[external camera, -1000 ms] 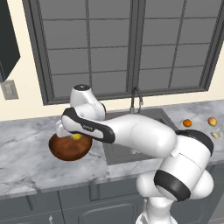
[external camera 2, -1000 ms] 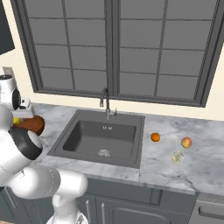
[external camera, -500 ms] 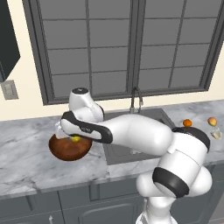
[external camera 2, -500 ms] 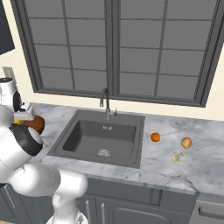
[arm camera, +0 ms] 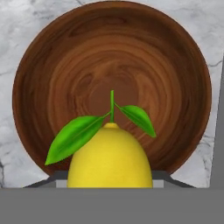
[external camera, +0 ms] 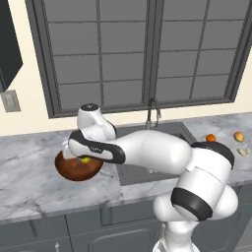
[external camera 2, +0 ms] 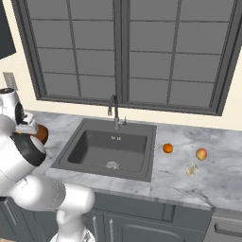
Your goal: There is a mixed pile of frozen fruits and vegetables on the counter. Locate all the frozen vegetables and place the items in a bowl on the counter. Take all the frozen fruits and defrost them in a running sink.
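Note:
My gripper is shut on the small yellow piece, a lemon-shaped fruit with a green stem and two leaves. It hangs just above the wide brown wooden bowl, over the side of it nearest the hand. The bowl sits on the marble counter left of the sink. The bowl's inside looks bare. On the counter right of the sink lie the orange ball, the orange-red ball and the whitish lump.
A thin curved dark faucet stands behind the basin, under the window. My own arm spans the counter between the bowl and the sink. A grey wall outlet is at the far left.
The hand has shifted slightly left and down over the bowl, with the yellow piece still in its grip. Nothing else has moved.

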Available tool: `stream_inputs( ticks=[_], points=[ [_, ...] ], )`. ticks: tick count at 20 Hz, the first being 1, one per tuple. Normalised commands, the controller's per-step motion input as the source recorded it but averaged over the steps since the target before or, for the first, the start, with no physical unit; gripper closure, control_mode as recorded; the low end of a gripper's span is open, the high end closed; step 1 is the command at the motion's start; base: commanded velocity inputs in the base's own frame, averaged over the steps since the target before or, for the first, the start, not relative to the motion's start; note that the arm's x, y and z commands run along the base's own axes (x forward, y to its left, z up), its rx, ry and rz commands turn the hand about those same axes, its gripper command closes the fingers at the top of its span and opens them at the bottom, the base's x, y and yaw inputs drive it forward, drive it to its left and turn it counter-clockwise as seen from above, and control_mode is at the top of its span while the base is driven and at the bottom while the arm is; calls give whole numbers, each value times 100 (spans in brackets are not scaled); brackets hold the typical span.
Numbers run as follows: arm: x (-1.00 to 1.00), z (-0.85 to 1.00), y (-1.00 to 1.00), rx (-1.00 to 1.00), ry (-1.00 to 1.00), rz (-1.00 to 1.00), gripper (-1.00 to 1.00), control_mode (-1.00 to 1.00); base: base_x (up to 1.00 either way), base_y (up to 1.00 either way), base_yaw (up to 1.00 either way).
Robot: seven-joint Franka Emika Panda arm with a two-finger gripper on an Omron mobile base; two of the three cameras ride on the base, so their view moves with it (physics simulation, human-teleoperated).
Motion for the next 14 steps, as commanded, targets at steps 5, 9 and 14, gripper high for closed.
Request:
stream_inputs(
  ticks=[5, 9, 14],
  points=[
    [0, -17, 0, 0, 2, -4, 100, -100, 0, 0, 0],
    [1, -4, 0, 0, 2, -5, 100, -100, 0, 0, 0],
    [1, -5, 2, 0, 3, -5, 100, -100, 0, 0, 0]
  ],
)
